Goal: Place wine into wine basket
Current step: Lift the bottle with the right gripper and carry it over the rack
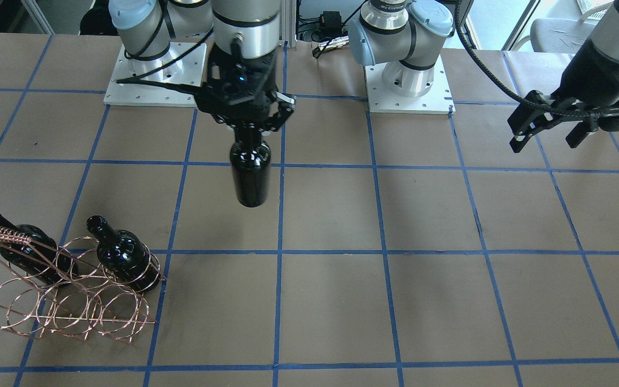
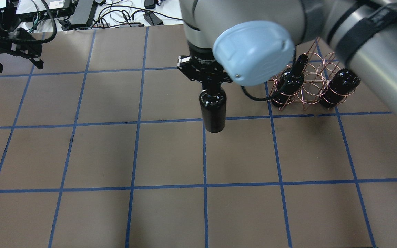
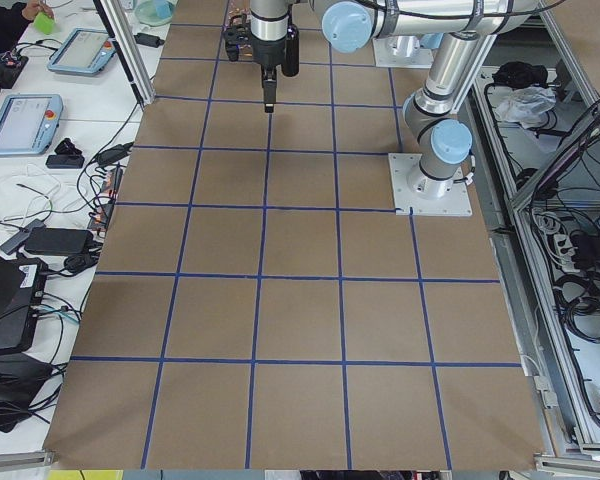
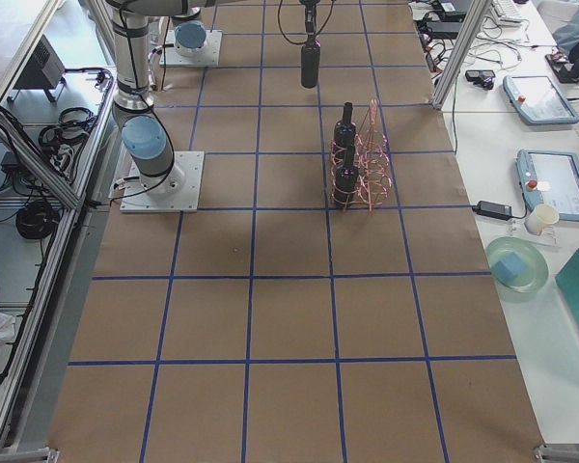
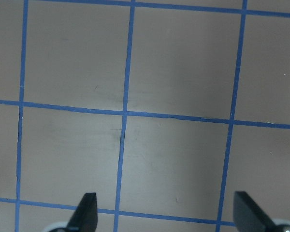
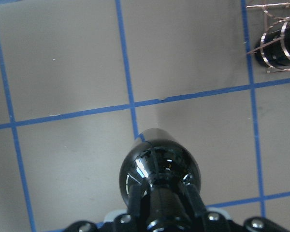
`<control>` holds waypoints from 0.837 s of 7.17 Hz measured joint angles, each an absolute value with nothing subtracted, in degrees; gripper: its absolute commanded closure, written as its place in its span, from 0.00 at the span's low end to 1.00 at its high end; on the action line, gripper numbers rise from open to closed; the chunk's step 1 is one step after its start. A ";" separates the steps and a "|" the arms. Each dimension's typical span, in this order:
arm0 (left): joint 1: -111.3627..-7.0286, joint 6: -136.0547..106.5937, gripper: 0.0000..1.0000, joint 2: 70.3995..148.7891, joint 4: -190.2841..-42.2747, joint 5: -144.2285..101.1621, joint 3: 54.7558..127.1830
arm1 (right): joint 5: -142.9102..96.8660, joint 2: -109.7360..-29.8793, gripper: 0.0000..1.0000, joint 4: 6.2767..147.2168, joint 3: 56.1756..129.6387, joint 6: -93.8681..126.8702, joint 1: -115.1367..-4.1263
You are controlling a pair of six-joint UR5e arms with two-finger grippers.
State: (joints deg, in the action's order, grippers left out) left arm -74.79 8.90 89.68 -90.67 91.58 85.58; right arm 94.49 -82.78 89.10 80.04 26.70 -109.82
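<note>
The right gripper (image 1: 250, 128) is closed on the neck of a wine bottle (image 1: 250, 174) and holds it upright, mouth up inside the fingers and base pointing down. The bottle hangs above the brown table (image 1: 449, 301), over one of the blue tape lines, near the middle of the table's width. It is well apart from the wine basket (image 1: 81, 314).

The basket stands on the table farther to the robot's right. 2 more bottles already sit tilted in its wire rings, side by side, one (image 1: 26, 251) by the twisted handle and the other (image 1: 126, 257) nearer the held bottle.

The left gripper (image 1: 548, 137) hangs above the table on the robot's left, its fingers spread wide with nothing between them.
</note>
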 measured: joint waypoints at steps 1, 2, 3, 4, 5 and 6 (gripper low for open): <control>-77.69 5.65 0.00 89.43 -90.37 91.73 86.15 | 96.11 -86.39 1.00 85.63 80.17 20.41 -104.61; -80.54 2.50 0.00 89.13 -90.21 91.79 86.50 | 96.82 -89.00 1.00 83.60 80.19 14.13 -99.45; -83.02 -0.49 0.00 88.77 -90.20 91.71 86.82 | 97.06 -91.06 1.00 82.23 80.18 7.97 -94.75; -85.36 -2.39 0.00 88.18 -90.20 91.62 87.63 | 97.13 -92.36 1.00 81.11 80.17 2.79 -91.02; -87.31 -3.62 0.00 87.52 -90.14 91.52 88.91 | 96.95 -92.91 1.00 80.67 80.16 -2.02 -87.97; -88.40 -4.54 0.00 87.12 -89.93 91.46 90.20 | 95.96 -92.96 1.00 81.86 80.16 -6.25 -84.85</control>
